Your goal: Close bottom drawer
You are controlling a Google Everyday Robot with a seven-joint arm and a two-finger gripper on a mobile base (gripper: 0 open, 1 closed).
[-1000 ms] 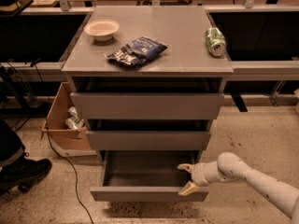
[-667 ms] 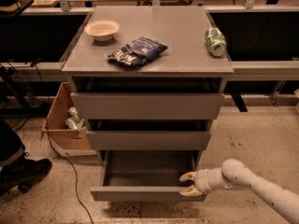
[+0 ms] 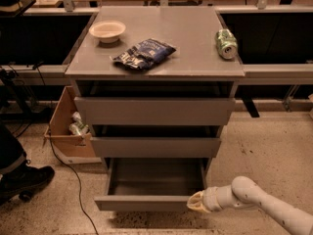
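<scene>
The bottom drawer [image 3: 146, 202] of the grey cabinet stands pulled far out, its shallow grey tray [image 3: 156, 176] showing empty. My gripper [image 3: 193, 202] sits at the right end of the drawer's slim front, touching or very close to it, with my white arm [image 3: 259, 202] reaching in from the lower right. The middle drawer [image 3: 155, 147] and the taller top drawer [image 3: 154, 111] above stick out a little.
On the cabinet top [image 3: 195, 53] lie a cream bowl [image 3: 107, 31], a dark snack bag [image 3: 143, 54] and a green can [image 3: 226, 43]. A cardboard box [image 3: 66, 129] with bottles stands on the floor at the left, with a cable and a person's shoe [image 3: 24, 180].
My gripper has dropped slightly and shifted toward the front right corner of the bottom drawer. The drawer looks as far out as before.
</scene>
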